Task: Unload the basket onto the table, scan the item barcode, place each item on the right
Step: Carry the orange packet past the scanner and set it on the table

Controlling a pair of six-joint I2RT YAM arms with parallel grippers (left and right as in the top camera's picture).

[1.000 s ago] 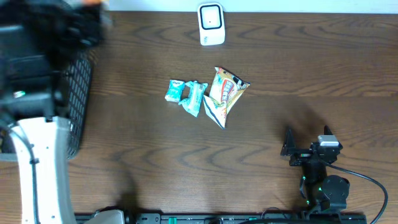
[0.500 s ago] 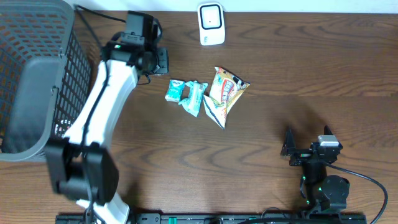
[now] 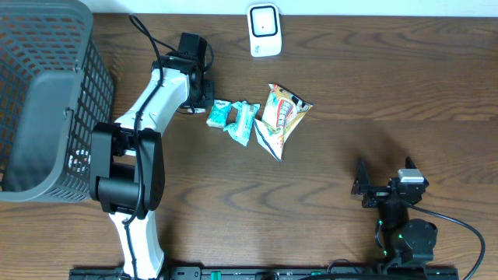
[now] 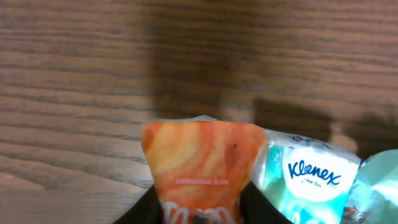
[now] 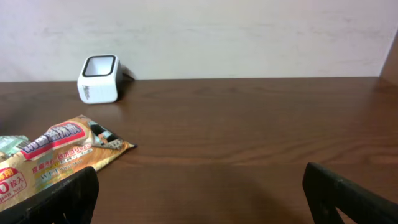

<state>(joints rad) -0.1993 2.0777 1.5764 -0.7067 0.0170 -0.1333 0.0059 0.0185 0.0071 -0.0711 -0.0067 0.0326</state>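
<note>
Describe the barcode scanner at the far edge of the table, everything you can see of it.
The barcode scanner is a small white box with rounded corners, plastic by the look of it. Its upper face carries a dark rounded-square window in a white frame, angled slightly rather than flat. It stands upright on the wooden table at the far edge, near the middle, close to the pale wall. Nothing touches it: the snack bag and tissue packs lie nearer the arms, well apart from it.

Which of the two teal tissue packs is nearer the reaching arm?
The smaller pack, leftmost in the overhead view, right beside the left gripper. The other teal pack lies farther off, next to the yellow snack bag.
</note>
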